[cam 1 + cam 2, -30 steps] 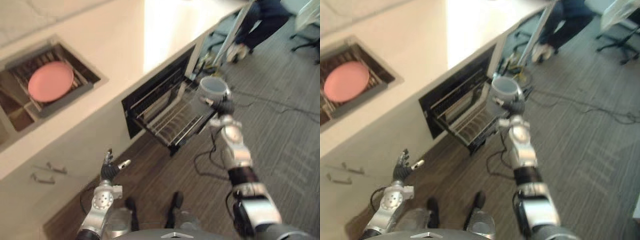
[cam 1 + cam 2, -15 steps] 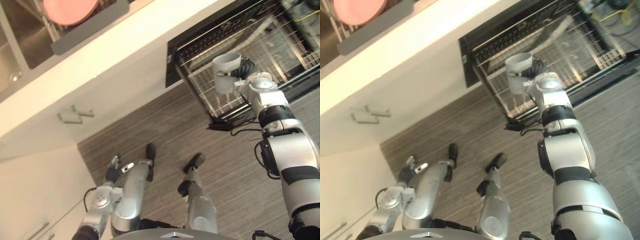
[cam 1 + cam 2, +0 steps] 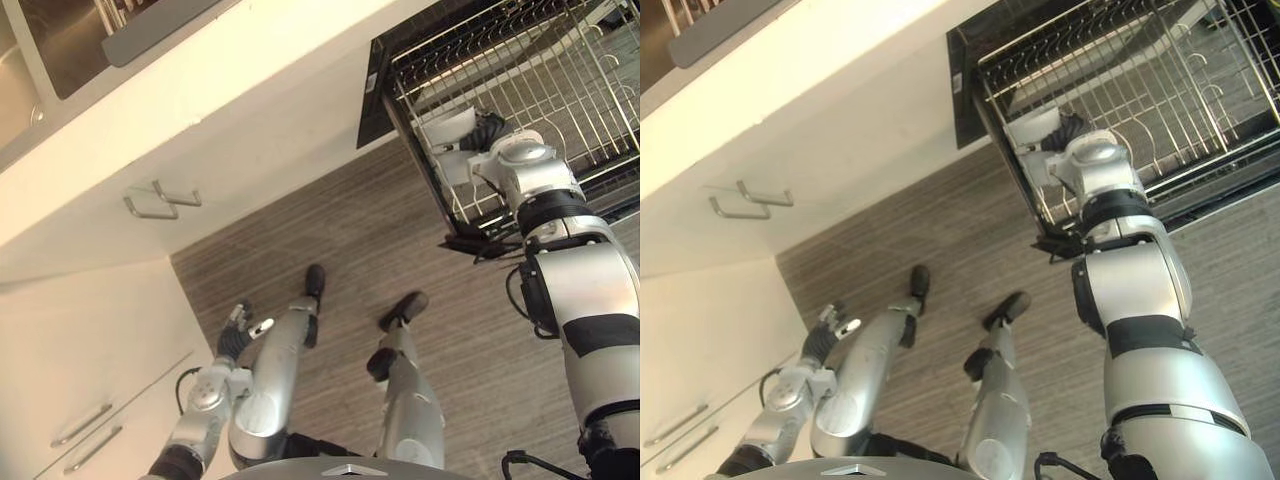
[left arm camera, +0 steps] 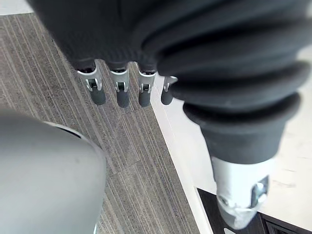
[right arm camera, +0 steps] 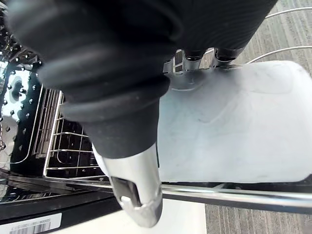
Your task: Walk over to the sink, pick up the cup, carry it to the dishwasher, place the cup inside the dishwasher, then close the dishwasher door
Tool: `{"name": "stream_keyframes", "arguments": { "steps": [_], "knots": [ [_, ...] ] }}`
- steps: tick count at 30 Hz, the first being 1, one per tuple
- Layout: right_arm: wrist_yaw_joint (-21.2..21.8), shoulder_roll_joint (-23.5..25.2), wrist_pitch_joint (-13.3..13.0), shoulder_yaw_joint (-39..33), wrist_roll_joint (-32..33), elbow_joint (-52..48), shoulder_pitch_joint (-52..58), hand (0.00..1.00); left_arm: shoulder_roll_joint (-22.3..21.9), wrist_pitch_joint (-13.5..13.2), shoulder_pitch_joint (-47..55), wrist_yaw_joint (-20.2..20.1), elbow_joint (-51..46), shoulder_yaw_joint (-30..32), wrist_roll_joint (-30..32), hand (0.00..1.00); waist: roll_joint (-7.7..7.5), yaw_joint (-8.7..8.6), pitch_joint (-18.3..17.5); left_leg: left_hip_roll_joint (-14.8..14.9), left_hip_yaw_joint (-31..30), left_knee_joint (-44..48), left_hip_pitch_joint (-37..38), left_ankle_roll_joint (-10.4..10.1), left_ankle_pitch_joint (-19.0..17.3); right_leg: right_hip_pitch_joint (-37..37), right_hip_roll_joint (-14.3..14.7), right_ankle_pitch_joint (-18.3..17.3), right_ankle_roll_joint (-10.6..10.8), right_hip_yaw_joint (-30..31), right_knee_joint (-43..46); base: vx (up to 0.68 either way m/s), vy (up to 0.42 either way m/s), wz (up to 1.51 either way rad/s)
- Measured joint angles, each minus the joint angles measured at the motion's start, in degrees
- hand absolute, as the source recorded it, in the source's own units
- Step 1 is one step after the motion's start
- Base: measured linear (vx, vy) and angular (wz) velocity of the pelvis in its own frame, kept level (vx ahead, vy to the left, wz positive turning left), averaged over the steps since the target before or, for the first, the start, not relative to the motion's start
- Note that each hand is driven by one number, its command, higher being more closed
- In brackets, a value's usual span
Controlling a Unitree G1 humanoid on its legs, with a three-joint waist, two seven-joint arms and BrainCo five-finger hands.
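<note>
The pale blue-white cup [image 3: 446,132] sits low in the near left corner of the pulled-out wire dishwasher rack [image 3: 540,60]. My right hand [image 3: 488,133] is opening around its side. In the right wrist view the cup [image 5: 234,136] lies between the fingers [image 5: 195,57] and the thumb, and a rack wire [image 5: 243,199] crosses just below it. I cannot tell whether the cup rests on the rack. My left hand [image 3: 234,338] hangs by my side over the floor, and its fingers [image 4: 119,92] are straight with nothing in them.
The white counter front runs along the left, with cabinet handles [image 3: 160,198] and drawer handles [image 3: 85,435]. The sink [image 3: 55,55] shows at the top left. The dark dishwasher opening [image 3: 378,85] is beside the rack. Grey striped floor lies below.
The camera has tilted down towards the floor and rack. My right hand has lowered the cup from above the rack's front edge into its near corner. The left hand stays hanging.
</note>
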Motion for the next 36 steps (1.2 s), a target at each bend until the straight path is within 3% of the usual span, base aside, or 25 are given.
{"name": "stream_keyframes", "arguments": {
  "steps": [6, 9, 13, 20, 25, 28, 30, 34, 36],
  "knots": [
    [1.67, -0.25, -2.66, -0.02, 0.85, -0.35, -0.37, 0.00, 0.09, 0.48, 0.00, -0.17, -0.09, 0.10, 0.00, 0.00, -0.03, -0.53, 0.02, 0.36, -0.04, 0.71, 0.23, -0.03, -0.03, 0.51, 0.20, -0.05, -0.12, -0.01, 0.26, -0.01, 0.024, 0.00],
    [3.87, -0.37, -4.02, 0.00, 2.16, -2.12, -0.20, 0.00, 0.28, 1.60, 0.04, -0.74, -0.06, 1.46, 0.03, 0.00, -0.77, -1.04, 0.47, 0.99, 0.13, 0.76, 2.47, -0.46, -0.32, 2.87, 0.91, -0.48, -0.93, 0.02, -0.38, 0.00, 0.013, -0.08],
    [3.83, -1.26, -8.03, -0.84, 6.93, -14.89, 2.67, 0.00, 0.90, 2.52, 0.78, -1.15, 0.03, 4.32, 0.08, 0.00, -3.27, -2.52, 0.69, 2.52, 0.71, 0.80, 5.87, -1.31, -0.88, 6.10, 2.35, -0.67, -1.17, 0.33, -1.19, 0.01, -0.005, -0.13],
    [7.14, -0.92, -9.51, -4.04, 6.98, -32.34, 16.75, 0.00, 1.41, 3.96, 3.76, -1.22, 0.06, 8.42, -0.13, 0.00, -6.68, -5.35, -0.01, 3.36, 1.90, -1.43, 13.39, -2.21, -1.35, 11.98, 3.02, -1.76, -0.79, 1.49, -1.53, 0.04, 0.027, -0.11],
    [8.24, 4.04, -11.04, -17.48, 8.59, -48.29, 34.95, 0.00, -1.06, 2.38, 9.13, -0.53, 0.60, 11.46, -0.06, 0.00, -6.54, -7.45, -4.83, 2.69, -0.79, -2.52, 16.67, -2.56, -1.72, 16.89, 2.95, -4.05, 0.45, -1.62, -1.47, 0.08, 0.043, 0.34],
    [8.17, 10.13, -13.21, -25.38, 9.89, -60.62, 50.57, 0.00, -2.37, 1.29, 12.30, -0.52, 0.89, 13.16, 1.34, 0.00, -6.56, -8.30, -9.06, 2.02, -0.28, -4.82, 20.05, -1.72, -2.21, 22.55, 1.85, -6.13, 2.08, -6.42, -1.45, 0.12, 0.057, 0.78],
    [7.88, 15.10, -16.49, -29.88, 11.61, -68.76, 60.32, 0.00, -3.72, 0.65, 13.97, -0.51, 2.30, 14.32, 4.92, 0.00, -6.64, -10.45, -12.56, 2.63, 4.31, -6.90, 22.50, -0.89, -1.69, 24.87, -0.19, -7.89, 4.05, -10.00, 0.44, 0.13, 0.110, 0.92],
    [7.86, 21.59, -20.59, -30.08, 13.20, -73.38, 64.92, 0.00, -4.61, 0.31, 13.87, 0.18, 3.29, 15.28, 8.13, 0.00, -7.28, -10.84, -13.58, 0.70, 5.91, -7.18, 26.75, 0.07, -4.14, 24.35, -5.91, -13.23, 5.90, -7.70, 11.92, 0.10, 0.214, -0.05],
    [7.66, 24.03, -21.63, -29.61, 14.16, -75.25, 66.82, 0.00, -4.65, 0.53, 13.46, 0.61, 4.88, 15.07, 9.10, 0.00, -7.18, -11.85, -14.26, 0.66, 5.91, -7.13, 28.38, 0.32, -5.42, 21.89, -8.75, -14.53, 4.18, -5.82, 21.27, 0.08, 0.169, -0.11]
  ]
}}
